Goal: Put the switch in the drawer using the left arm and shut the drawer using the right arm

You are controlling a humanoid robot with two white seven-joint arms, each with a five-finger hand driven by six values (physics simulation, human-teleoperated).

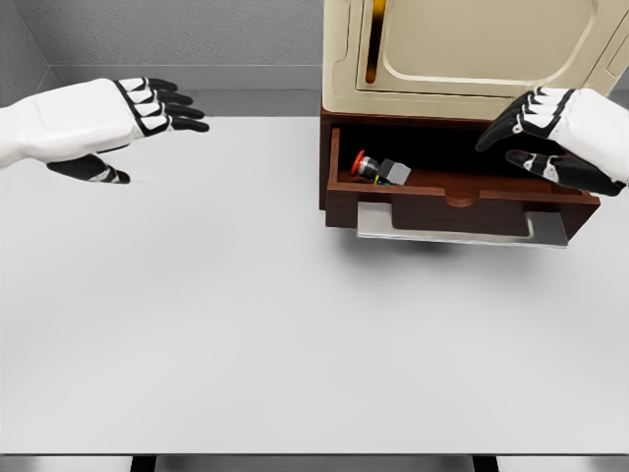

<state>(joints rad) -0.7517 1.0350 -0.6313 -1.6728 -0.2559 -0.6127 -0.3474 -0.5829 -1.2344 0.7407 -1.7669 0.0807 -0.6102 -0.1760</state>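
The switch (379,169), a small grey block with a red button, lies inside the open dark-brown drawer (462,202) near its left end. My left hand (147,123) hovers over the table at the far left, well away from the drawer, fingers extended and holding nothing. Over the drawer's right end my right hand (536,138) floats with relaxed fingers spread, empty, just above the drawer's rim.
A cream cabinet (462,54) sits on top of the drawer unit at the back right. A flat metal handle plate (457,228) juts from the drawer front. The white table (246,324) stretches across the view; a grey wall stands behind.
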